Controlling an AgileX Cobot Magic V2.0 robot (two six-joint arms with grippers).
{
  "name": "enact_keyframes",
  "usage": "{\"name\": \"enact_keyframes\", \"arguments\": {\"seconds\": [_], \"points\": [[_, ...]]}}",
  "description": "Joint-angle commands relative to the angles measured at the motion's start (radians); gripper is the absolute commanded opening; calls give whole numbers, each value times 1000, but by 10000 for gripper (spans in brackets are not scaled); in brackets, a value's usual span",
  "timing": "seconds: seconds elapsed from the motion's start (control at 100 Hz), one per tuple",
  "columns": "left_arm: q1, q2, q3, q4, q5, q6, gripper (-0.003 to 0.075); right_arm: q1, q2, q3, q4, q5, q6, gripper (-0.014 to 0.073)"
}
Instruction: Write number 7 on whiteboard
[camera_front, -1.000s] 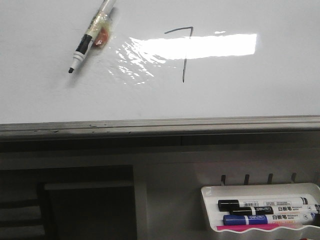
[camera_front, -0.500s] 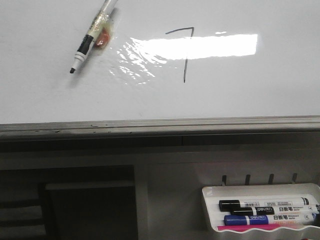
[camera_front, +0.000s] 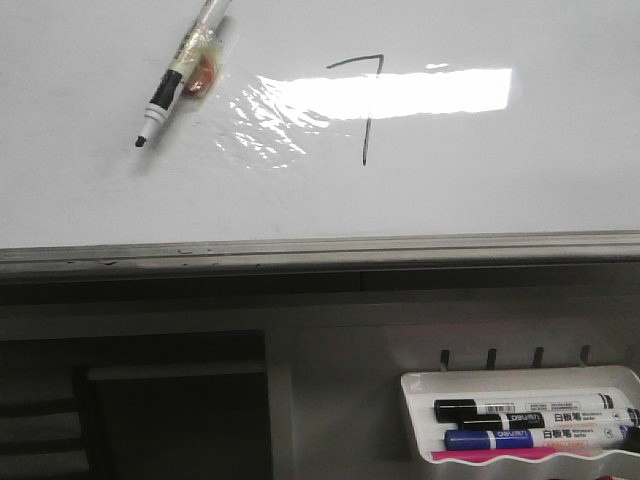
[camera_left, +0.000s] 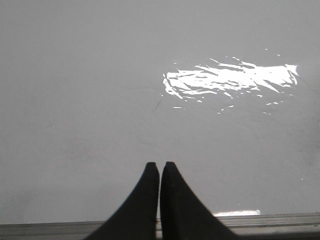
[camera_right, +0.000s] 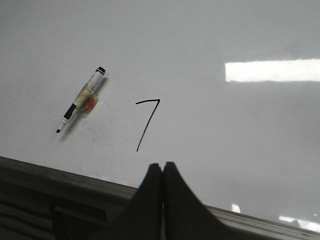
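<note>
The whiteboard (camera_front: 480, 190) fills the upper part of the front view, with a grey edge strip along its near side. A thin dark number 7 (camera_front: 366, 105) is drawn near its middle; it also shows in the right wrist view (camera_right: 147, 122). A white marker with a black uncapped tip (camera_front: 172, 80) is stuck on the board left of the 7, seen too in the right wrist view (camera_right: 80, 99). My left gripper (camera_left: 160, 166) is shut and empty over bare board. My right gripper (camera_right: 163, 166) is shut and empty near the board's edge, below the 7.
A white marker tray (camera_front: 520, 378) with black and blue markers hangs below the board at the lower right. A bright glare band and a rippled patch (camera_front: 265, 125) lie on the board. A dark recess (camera_front: 170, 400) sits under the edge strip.
None apart from a slight shake of the front view; the marker and the 7 stay in place.
</note>
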Motion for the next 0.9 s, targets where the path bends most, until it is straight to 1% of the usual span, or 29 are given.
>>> {"name": "enact_keyframes", "arguments": {"seconds": [0.0,0.58,0.83,0.89], "points": [[-5,-31,36,1,-84,-12,-20,-6,6,-24,29,-53,-4,-64],[-5,-31,36,1,-84,-12,-20,-6,6,-24,29,-53,-4,-64],[-5,-31,36,1,-84,-12,-20,-6,6,-24,27,-88,-4,-64],[-5,-31,36,1,-84,-12,-20,-6,8,-24,-23,-134,7,-64]]}}
